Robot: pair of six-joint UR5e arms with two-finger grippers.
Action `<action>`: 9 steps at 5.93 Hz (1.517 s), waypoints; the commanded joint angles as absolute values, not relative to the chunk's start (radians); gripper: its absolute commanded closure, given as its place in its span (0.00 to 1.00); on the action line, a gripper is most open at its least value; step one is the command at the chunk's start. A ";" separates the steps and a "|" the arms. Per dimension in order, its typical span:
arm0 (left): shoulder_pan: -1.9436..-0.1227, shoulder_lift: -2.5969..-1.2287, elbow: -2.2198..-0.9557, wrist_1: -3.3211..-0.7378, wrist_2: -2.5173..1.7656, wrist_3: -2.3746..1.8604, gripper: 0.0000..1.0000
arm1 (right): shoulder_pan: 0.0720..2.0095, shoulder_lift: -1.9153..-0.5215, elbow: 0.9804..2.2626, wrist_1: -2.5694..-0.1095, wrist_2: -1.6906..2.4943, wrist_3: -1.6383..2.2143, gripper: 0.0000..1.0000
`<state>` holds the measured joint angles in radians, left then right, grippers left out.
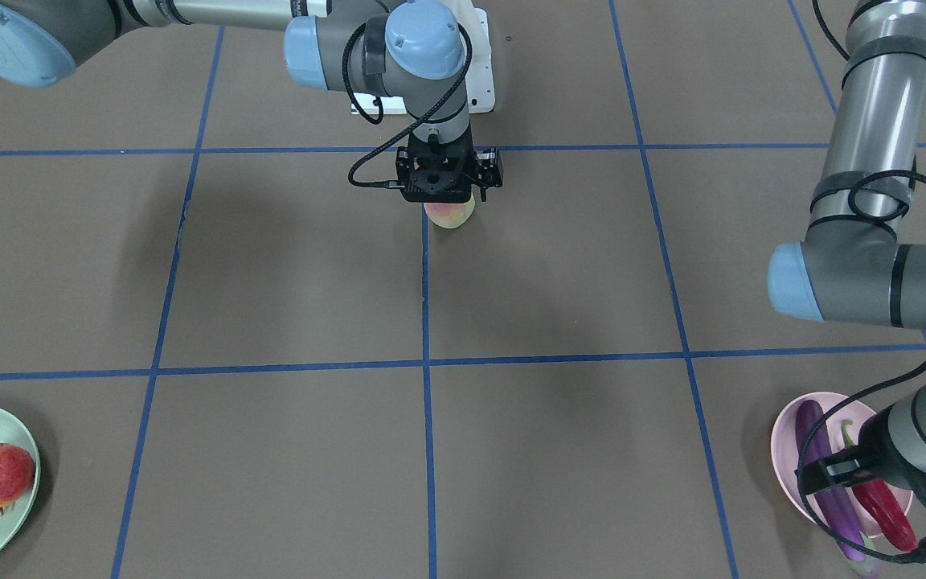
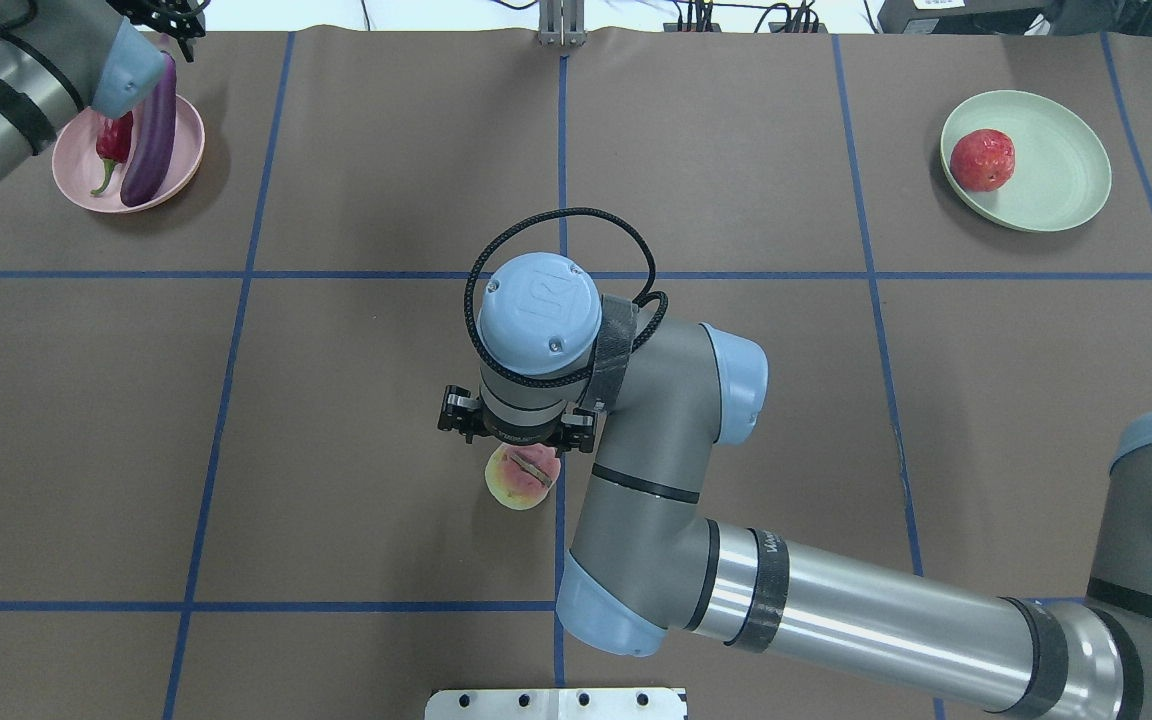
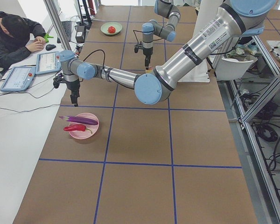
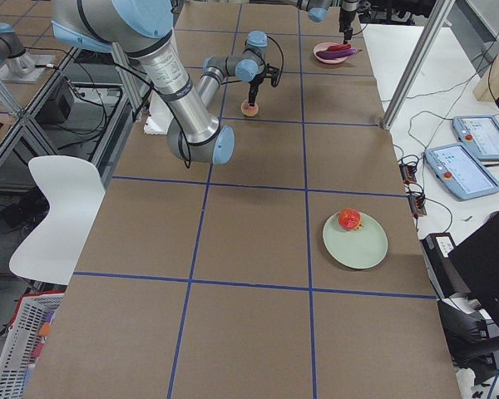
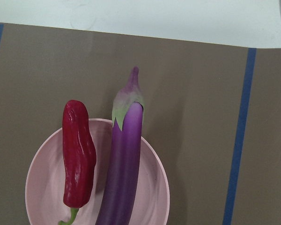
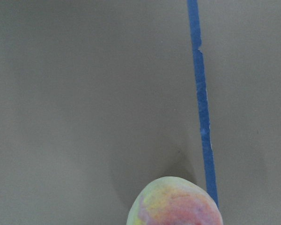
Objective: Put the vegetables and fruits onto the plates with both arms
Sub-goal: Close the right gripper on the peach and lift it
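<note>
Overhead exterior: my right end effector (image 1: pixel 448 193) points straight down over the peach (image 2: pixel 519 482) at mid-desk (image 2: pixel 336 400); it is open and does not grip it. My left end effector (image 1: pixel 854 471) is spread and empty above the pink plate (image 2: pixel 188 150), which holds the eggplant (image 2: pixel 151 135) and chili (image 2: pixel 114 140). The pomegranate (image 2: pixel 982 159) lies on the green plate (image 2: pixel 1061 185).

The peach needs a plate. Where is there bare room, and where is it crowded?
The mint green plate is bare on its half away from the pomegranate. The pink plate is crowded: eggplant and chili pepper cover most of it. Bare table borders both plates.
</note>
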<state>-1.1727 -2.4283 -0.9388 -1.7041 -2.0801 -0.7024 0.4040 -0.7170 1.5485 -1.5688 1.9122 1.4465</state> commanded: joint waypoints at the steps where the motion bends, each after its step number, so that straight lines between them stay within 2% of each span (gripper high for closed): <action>1: -1.173 -2.427 -0.939 -1.706 -2.080 -0.703 0.00 | 0.397 -0.718 1.545 -1.592 1.913 1.445 0.00; 9: -1.192 -2.425 -0.939 -1.704 -2.079 -0.696 0.00 | 0.367 -0.723 1.496 -1.583 1.896 1.436 0.00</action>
<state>-1.1921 -2.4252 -0.9388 -1.7042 -2.0785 -0.6964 0.3667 -0.7241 1.4986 -1.5862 1.8953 1.4363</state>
